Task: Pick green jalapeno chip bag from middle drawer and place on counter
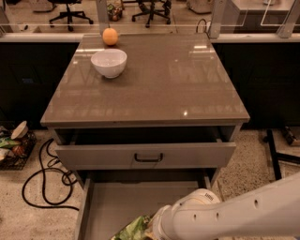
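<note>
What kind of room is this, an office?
Likely an office or lab: swivel chairs at the back, a drawer cabinet, loose cables on the floor. The gripper is low in the middle drawer, holding the green jalapeno chip bag.

The scene is taken by a single camera set high in front of the cabinet, tilted down across the counter (154,79) toward the office chairs (70,10) at the back. The counter is shown whole at middle range, while the middle drawer (140,201) is cut by the lower edge. The gripper (151,228) is seen nearest, at that edge, holding the green jalapeno chip bag (132,229).
</note>
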You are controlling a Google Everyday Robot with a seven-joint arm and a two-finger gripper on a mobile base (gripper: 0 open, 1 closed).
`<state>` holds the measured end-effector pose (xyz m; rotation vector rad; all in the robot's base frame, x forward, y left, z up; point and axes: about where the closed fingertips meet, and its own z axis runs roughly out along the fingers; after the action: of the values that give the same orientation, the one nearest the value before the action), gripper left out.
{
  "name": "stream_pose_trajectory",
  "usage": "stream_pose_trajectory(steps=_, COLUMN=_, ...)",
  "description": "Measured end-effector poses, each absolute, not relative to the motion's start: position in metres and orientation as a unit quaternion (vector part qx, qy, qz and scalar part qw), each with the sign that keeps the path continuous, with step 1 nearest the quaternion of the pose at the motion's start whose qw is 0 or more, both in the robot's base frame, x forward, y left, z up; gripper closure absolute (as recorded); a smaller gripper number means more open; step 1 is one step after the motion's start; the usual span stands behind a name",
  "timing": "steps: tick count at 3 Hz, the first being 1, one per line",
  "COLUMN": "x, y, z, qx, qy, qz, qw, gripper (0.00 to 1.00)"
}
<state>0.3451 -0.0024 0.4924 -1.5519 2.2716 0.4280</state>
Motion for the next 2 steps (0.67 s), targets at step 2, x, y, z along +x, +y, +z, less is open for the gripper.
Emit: stream_pose_trajectory(steps=2, x=0.359, y=-0.003, z=0.565, qx=-0.564, qy=0.786, qz=0.09, qw=0.236, gripper=0.82)
